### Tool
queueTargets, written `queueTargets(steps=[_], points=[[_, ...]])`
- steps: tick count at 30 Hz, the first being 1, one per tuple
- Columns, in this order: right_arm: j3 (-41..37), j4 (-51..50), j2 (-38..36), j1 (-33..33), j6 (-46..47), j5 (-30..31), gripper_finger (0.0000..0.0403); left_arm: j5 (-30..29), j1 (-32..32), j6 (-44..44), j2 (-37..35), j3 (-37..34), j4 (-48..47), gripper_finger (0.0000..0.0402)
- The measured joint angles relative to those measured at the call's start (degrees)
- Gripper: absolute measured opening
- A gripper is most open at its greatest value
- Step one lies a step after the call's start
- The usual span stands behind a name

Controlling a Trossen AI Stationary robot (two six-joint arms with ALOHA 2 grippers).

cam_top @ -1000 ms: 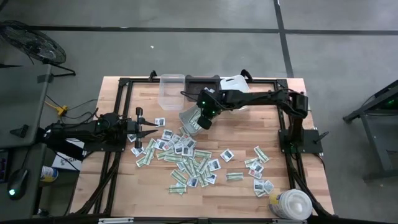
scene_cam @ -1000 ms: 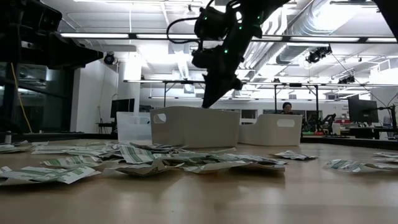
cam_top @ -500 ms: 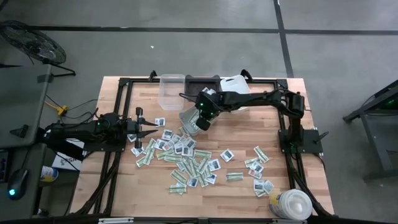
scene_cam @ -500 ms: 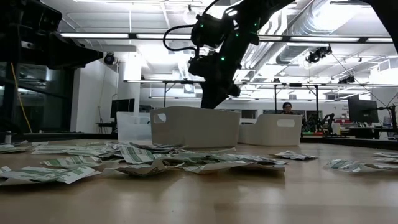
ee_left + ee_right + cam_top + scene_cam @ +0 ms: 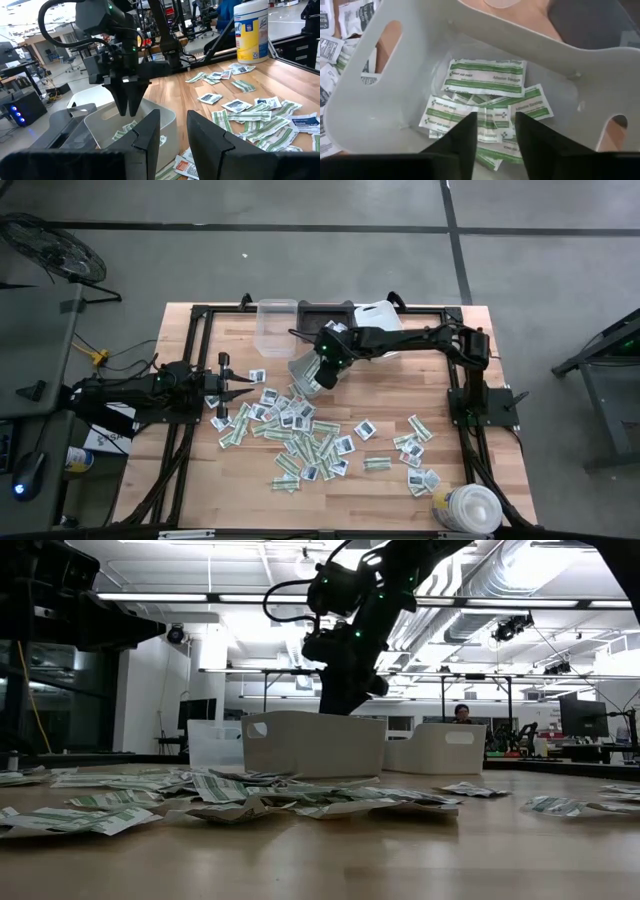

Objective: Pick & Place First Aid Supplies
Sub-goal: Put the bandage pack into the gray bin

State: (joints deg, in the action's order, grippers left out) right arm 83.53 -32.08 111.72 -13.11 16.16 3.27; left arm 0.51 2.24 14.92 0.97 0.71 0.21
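Right gripper [image 5: 492, 131] inside white bin [image 5: 380, 110] rim.

A wooden counter [image 5: 400, 390] carried a black metal frame [image 5: 195, 330] around its edges. Near its far edge stood a clear plastic bin [image 5: 276, 324], with a dark bin [image 5: 322, 313] just beside it and a white bin [image 5: 383, 314] beyond that. A pale grey bin [image 5: 303, 376] with cut-out handles sat tilted closer to the middle of the counter; in the low view it stood as a wide light tub [image 5: 313, 744] with another like it [image 5: 435, 749] farther back. A big round white tub [image 5: 467, 508] with a yellow label [image 5: 251, 36] stood at the near right corner. A fan [image 5: 52, 248] lay on the grey floor [image 5: 540, 270]. Far off, a person [image 5: 461, 715] sat among desks and monitors [image 5: 577, 718].
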Motion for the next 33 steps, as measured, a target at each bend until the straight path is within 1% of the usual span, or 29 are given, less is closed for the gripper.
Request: queueTargets(steps=[4,8,15,19,22,25,29,33], points=[[0.0,-3.1,-1.8,0.4,0.9,1.0,0.0162,0.0,0.0,0.0,0.0,0.0,0.0,0.0096],[0.0,-9.1,-4.6,1.4,1.4,2.7,0.0178,0.0,0.0,0.0,0.0,0.0,0.0,0.0096],[0.0,-23.3,-9.3,3.6,3.4,2.8,0.0178,0.0,0.0,0.0,0.0,0.0,0.0,0.0096],[-0.4,-28.8,-11.9,4.8,5.0,2.6,0.0171,0.0,0.0,0.0,0.0,0.0,0.0,0.0096],[-4.7,-27.0,-15.0,5.9,6.9,1.7,0.0166,0.0,0.0,0.0,0.0,0.0,0.0,0.0096],[-11.4,-22.8,-19.1,7.6,10.4,-0.5,0.0162,0.0,0.0,0.0,0.0,0.0,0.0,0.0096],[-19.9,-18.7,-24.4,10.2,18.2,-2.8,0.0157,0.0,0.0,0.0,0.0,0.0,0.0,0.0096],[-26.8,-17.1,-29.0,13.3,25.9,-2.7,0.0156,0.0,0.0,0.0,0.0,0.0,0.0,0.0096]])
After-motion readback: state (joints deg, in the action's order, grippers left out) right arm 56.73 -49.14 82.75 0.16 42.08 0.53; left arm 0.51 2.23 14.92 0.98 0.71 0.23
